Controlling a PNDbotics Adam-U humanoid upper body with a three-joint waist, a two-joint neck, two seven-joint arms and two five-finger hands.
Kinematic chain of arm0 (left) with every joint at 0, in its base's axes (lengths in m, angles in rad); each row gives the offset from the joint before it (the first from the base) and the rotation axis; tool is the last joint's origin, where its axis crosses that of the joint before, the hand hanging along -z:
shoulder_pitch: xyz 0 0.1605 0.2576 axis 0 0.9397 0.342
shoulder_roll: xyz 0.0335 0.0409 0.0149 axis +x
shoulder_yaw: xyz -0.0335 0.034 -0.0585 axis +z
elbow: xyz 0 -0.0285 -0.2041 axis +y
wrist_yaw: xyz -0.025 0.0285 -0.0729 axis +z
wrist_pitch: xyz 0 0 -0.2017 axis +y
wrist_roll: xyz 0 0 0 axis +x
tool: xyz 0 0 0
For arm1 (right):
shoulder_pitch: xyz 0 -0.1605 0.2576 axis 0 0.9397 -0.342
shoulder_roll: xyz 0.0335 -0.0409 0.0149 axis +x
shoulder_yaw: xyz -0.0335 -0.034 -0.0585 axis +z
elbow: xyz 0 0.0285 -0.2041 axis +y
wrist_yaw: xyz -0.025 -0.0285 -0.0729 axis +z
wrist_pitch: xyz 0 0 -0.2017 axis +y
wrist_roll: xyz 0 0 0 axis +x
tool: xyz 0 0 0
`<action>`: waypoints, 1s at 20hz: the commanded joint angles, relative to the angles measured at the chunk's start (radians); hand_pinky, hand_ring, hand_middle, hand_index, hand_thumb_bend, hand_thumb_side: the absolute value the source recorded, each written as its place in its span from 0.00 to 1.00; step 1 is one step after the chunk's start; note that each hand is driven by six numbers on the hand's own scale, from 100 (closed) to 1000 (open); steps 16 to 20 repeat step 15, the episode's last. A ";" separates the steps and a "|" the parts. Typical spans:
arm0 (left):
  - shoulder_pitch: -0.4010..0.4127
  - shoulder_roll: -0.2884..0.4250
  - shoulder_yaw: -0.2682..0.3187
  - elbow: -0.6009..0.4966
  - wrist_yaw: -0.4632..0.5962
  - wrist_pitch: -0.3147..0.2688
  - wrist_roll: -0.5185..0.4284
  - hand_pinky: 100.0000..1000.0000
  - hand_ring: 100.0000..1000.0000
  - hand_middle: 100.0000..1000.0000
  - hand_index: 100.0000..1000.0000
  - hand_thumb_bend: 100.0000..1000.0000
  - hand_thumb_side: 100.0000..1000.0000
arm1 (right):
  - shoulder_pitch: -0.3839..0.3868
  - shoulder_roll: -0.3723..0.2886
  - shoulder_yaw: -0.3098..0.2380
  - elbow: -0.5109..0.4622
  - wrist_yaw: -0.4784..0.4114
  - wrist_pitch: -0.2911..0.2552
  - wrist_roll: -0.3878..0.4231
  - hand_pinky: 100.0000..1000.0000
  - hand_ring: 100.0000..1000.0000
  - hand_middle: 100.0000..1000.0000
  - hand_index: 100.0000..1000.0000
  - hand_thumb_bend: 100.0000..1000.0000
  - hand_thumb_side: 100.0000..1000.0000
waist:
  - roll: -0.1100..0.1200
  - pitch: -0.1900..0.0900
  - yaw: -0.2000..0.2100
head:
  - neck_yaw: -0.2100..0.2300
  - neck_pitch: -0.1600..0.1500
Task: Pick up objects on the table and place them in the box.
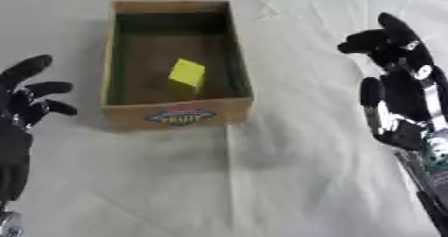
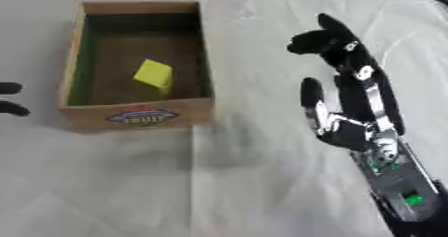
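**Operator A:** Fingers of the right hand (image 2: 350,93): status?

**Operator B:** Extended and relaxed, with the thumb (image 2: 310,97) standing apart from the rest. Nothing is between them. The hand is to the right of the box (image 1: 178,116), well apart from its wall, above the white cloth (image 1: 289,181) that covers the table.

**Operator A:** Left hand (image 1: 19,111)?

**Operator B:** It enters from the left edge of the left eye view. Fingers are spread and straight, tips pointing toward the box, empty. In the right eye view only two dark fingertips show at the left edge.

**Operator A:** Location of the task object?

**Operator B:** One yellow block (image 1: 186,74) is inside the box, on the floor of the box, slightly right of centre and nearer the front wall than the back. It lies flat, turned at an angle to the walls. Neither hand touches it.

**Operator A:** Box description?

**Operator B:** Rectangular, open top, brown walls, dark interior with a greenish tint along the inner sides. A coloured oval label (image 2: 142,116) is on the front wall. The box rests on the cloth, left of centre in both views.

**Operator A:** Right arm?

**Operator B:** The forearm (image 2: 394,181) shows exposed silver parts and a green element near the lower right corner.
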 commanded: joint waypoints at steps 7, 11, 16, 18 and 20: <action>-0.001 0.001 0.009 -0.018 -0.007 0.000 0.009 0.51 0.68 0.80 0.80 0.00 0.93 | -0.008 0.056 0.003 -0.016 0.023 0.056 0.005 0.68 0.65 0.64 0.96 0.00 0.41 | 0.008 -0.018 -0.011 | 0.008 -0.009; 0.002 0.000 0.009 -0.019 -0.007 0.000 0.009 0.51 0.68 0.80 0.80 0.00 0.93 | -0.007 0.075 0.005 -0.016 0.032 0.075 0.011 0.67 0.65 0.63 0.96 0.00 0.41 | 0.011 -0.017 -0.019 | 0.011 -0.009; 0.002 0.002 0.008 -0.019 -0.008 0.001 0.008 0.51 0.68 0.81 0.80 0.00 0.93 | -0.005 0.086 0.006 -0.016 0.042 0.087 0.013 0.67 0.64 0.63 0.96 0.00 0.41 | 0.012 -0.016 -0.022 | 0.012 -0.014; 0.002 0.002 0.008 -0.019 -0.008 0.001 0.008 0.51 0.68 0.81 0.80 0.00 0.93 | -0.005 0.086 0.006 -0.016 0.042 0.087 0.013 0.67 0.64 0.63 0.96 0.00 0.41 | 0.012 -0.016 -0.022 | 0.012 -0.014; 0.002 0.002 0.008 -0.019 -0.008 0.001 0.008 0.51 0.68 0.81 0.80 0.00 0.93 | -0.005 0.086 0.006 -0.016 0.042 0.087 0.013 0.67 0.64 0.63 0.96 0.00 0.41 | 0.012 -0.016 -0.022 | 0.012 -0.014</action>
